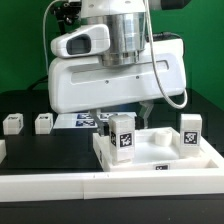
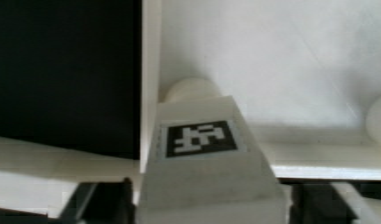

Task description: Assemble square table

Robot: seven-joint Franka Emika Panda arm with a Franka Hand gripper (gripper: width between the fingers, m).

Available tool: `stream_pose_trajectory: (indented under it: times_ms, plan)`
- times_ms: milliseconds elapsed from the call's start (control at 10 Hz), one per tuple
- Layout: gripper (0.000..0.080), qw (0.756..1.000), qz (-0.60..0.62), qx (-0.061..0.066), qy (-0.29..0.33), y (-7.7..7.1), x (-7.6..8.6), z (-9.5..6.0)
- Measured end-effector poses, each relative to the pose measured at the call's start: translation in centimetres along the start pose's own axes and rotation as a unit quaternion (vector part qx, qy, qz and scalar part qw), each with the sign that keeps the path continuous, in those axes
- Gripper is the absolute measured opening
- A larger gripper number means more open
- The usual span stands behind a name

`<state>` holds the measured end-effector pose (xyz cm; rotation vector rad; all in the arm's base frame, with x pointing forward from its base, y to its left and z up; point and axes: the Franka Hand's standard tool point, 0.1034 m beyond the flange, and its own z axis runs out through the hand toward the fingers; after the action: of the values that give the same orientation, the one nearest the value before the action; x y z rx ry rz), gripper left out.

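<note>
- The square top [image 1: 165, 157] [image 2: 285, 60] of the table kit lies flat on the black table [image 1: 50, 150] [image 2: 62, 70], toward the exterior view's right and near the front edge.
- We see the near leg [image 1: 122, 138] [image 2: 201, 140] standing upright on the top, at the end toward the exterior view's left, with its black-and-white tag facing the camera.
- The far leg [image 1: 190, 131] stands upright at the top's end toward the exterior view's right, well apart from the near leg and with its tag also showing. In the wrist view we see only a rounded white edge that may belong to it.
- The gripper [image 1: 122, 118] [image 2: 203, 202] hangs straight over the near leg with one finger on each side, so the leg sits between them.
- The fingers stand close along the leg's sides, neither wide apart nor fully together. We cannot tell whether they press on the leg or leave a thin gap.
- The first loose leg [image 1: 12, 123] and the second loose leg [image 1: 43, 123] rest on the black table at the exterior view's left, near each other and well apart from the top.
- The marker board [image 1: 85, 121] lies flat behind the top, partly hidden by the arm [image 1: 110, 80].
- A long white rail [image 1: 60, 186] runs along the front, just beside the top's near edge.
</note>
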<state>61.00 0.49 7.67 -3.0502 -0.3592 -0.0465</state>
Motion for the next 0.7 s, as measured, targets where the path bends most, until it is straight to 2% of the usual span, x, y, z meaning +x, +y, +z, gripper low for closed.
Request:
stream_pose_trajectory:
  times_ms: [100,200,600,700]
  plan:
    - [0.0391,1.0,0.0,0.0,0.0,0.08,0.0,-0.01]
    - [0.029,1.0,0.0,0.0,0.0,0.09,-0.01,0.0]
    - [0.029,1.0,0.016,0.0,0.001,0.14,-0.03,0.0]
    - [0.029,0.996,0.091,0.008,0.003,0.28,-0.11,0.04]
